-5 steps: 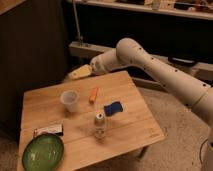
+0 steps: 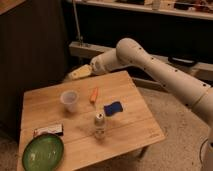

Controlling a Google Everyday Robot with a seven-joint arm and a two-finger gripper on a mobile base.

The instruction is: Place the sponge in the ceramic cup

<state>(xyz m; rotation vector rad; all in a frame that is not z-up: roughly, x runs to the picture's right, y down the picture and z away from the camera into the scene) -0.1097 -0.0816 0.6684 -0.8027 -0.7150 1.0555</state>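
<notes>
the end effector (image 2: 76,74) is hovering open and empty over the table's (image 2: 131,131) far edge. the sponge (image 2: 113,108) is lying flat, camera-ward and right of it, well apart. the ceramic cup (image 2: 69,99) is standing nearer.

My gripper (image 2: 75,75) hangs over the wooden table's (image 2: 135,127) back edge. Between it and the flat dark-blue sponge (image 2: 113,108) lies a low orange stick (image 2: 93,94); a small clear bottle (image 2: 99,125) crowds the sponge's near side.
</notes>
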